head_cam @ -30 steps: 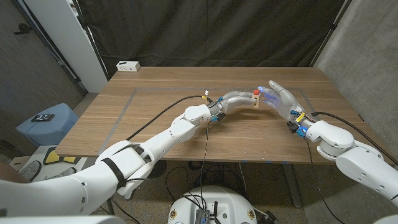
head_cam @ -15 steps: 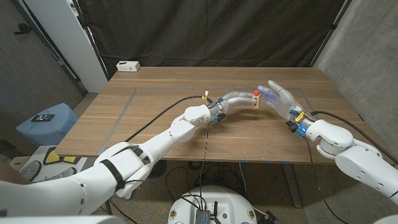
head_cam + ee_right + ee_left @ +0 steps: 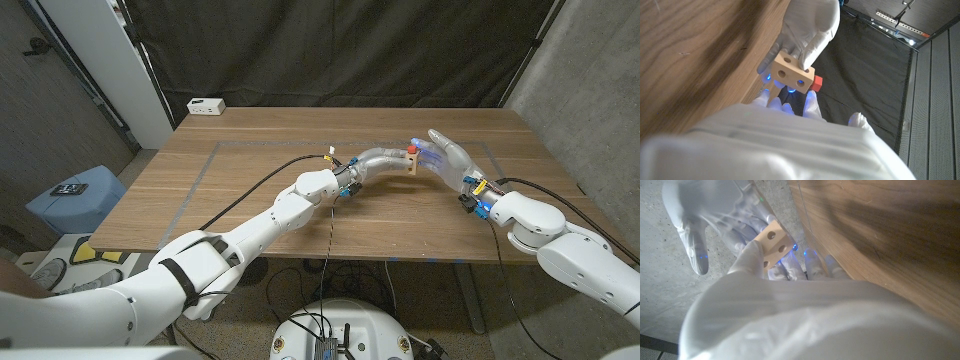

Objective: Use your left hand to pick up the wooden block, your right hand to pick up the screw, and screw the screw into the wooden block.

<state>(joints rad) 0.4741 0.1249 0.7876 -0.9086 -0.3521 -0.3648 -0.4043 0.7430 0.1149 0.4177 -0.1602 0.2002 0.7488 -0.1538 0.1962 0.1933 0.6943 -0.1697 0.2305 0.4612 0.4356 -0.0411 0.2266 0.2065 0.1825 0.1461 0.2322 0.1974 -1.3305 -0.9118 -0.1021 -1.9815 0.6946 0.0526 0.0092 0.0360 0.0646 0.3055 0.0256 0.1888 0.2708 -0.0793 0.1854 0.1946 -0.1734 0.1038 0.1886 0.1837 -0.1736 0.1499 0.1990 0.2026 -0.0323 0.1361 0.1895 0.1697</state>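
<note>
My left hand holds the pale wooden block above the table's middle right; in the right wrist view the block shows round holes, gripped by the left hand. The screw's red head sits at the block's top edge, and the screw pokes out beside the block. My right hand reaches in from the right with fingers spread, its fingertips right at the screw and block. They do not pinch the screw. The left wrist view shows the block before the right hand.
The wooden table has a thin taped rectangle outline across most of its top. A small white box sits at the far left corner. Cables trail from both wrists. A black curtain hangs behind the table.
The right hand has crept a little toward the block and screw. The left hand and block have stayed in place.
</note>
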